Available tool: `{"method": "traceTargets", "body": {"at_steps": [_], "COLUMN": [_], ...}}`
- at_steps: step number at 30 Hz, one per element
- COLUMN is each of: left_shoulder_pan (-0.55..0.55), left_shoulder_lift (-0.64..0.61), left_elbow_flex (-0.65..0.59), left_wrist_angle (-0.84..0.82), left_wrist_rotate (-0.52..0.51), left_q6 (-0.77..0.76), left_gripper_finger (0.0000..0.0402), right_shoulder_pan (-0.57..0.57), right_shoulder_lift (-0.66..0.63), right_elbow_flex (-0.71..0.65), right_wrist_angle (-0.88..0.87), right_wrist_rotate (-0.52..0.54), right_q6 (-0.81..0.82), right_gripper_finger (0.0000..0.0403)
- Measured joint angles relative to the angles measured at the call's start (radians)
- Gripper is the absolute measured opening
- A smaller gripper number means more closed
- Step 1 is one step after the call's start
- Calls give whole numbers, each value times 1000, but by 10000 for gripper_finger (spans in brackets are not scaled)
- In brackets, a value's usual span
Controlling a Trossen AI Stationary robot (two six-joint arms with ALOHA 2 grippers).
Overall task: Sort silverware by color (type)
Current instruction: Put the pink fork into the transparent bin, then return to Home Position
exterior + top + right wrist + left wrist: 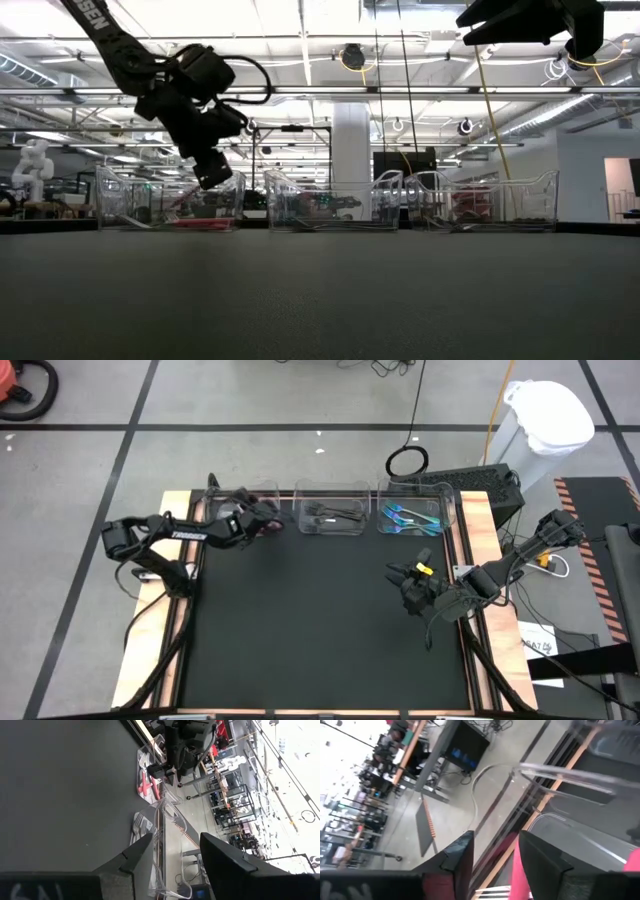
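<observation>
Pink silverware (148, 784) lies mostly hidden beneath the left gripper (262, 520).

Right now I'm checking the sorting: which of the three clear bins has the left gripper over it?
The leftmost bin, holding pink-handled silverware. The left gripper hangs over it; the middle bin holds black pieces, the right bin teal ones.

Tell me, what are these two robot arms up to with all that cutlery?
They are sorting silverware by color into three clear bins along the table's far edge. The left end effector hovers over the left bin, fingers parted, with pink pieces lying below it. The middle bin holds black cutlery, the right one teal pieces. The right end effector waits over the bare mat, holding nothing.
</observation>
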Motion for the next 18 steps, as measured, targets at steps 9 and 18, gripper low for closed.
{"method": "traceTargets", "body": {"at_steps": [9, 18], "left_shoulder_pan": [-111, -281], "left_shoulder_lift": [-15, -115], "left_elbow_flex": [1, 45], "left_wrist_angle": [6, 9], "left_wrist_rotate": [-116, -114], "left_q6": [0, -176], "left_gripper_finger": [190, 211], "right_shoulder_pan": [0, 0], "right_shoulder_lift": [0, 0], "right_elbow_flex": [0, 0], "right_wrist_angle": [0, 5], "right_wrist_rotate": [0, -4], "right_q6": [0, 40], "right_gripper_finger": [160, 160]}}
